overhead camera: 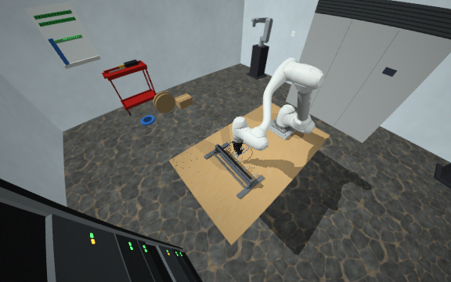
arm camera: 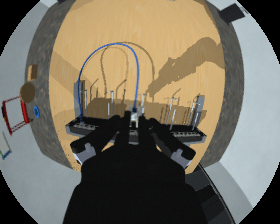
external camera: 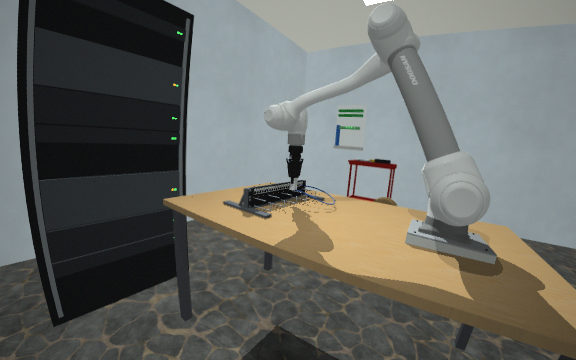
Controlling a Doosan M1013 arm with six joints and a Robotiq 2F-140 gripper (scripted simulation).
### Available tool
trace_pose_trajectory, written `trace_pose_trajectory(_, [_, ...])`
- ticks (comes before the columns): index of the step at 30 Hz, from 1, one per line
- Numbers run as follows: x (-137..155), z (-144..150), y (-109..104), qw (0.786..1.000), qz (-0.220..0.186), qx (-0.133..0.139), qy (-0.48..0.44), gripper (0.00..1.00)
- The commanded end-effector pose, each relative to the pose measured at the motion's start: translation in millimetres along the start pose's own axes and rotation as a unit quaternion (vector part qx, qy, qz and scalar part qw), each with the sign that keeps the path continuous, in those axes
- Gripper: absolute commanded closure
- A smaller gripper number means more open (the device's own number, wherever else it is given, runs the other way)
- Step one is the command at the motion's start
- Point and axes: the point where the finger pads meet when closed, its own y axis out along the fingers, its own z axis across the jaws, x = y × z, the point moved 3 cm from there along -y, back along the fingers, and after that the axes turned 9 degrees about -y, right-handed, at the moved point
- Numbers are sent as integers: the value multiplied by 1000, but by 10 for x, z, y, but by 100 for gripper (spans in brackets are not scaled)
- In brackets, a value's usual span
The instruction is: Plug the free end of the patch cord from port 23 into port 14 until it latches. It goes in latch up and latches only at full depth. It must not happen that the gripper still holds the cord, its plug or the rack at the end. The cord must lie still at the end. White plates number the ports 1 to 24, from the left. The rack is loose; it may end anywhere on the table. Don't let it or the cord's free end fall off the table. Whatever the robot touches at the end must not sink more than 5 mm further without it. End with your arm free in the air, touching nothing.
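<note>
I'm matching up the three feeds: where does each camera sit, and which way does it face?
Top: high in a room corner, looking down at the table and whole arm.
Exterior: low beside the table, facing the patch rack and arm.
Wrist: behind the gripper, looking past the fingers at the plug.
All share rack and gripper.
</note>
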Motion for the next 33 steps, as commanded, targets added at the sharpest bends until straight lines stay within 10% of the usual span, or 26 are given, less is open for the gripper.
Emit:
trace_pose_trajectory(1, [29, -20, 3, 1000, -4, 0, 4, 100])
trace_pose_trajectory(33, [55, -27, 3, 1000, -8, -1, 3, 100])
